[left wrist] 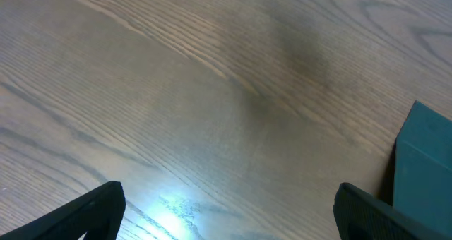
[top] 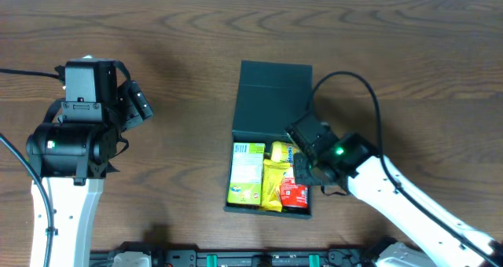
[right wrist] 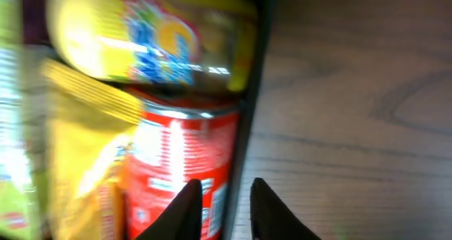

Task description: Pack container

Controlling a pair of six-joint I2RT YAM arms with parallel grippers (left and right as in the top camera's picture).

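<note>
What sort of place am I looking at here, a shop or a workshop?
Probably a robotics lab or test bench: a left arm and right arm stand at a wood-grain table, on which sits a dark container of snack packets.

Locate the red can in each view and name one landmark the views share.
Overhead: red can low, right of centre.
Left wrist: not in it.
Right wrist: lower centre, blurred.
Shared landmark: the container, its dark body showing in all three.

Robot lab, wood-grain table
</note>
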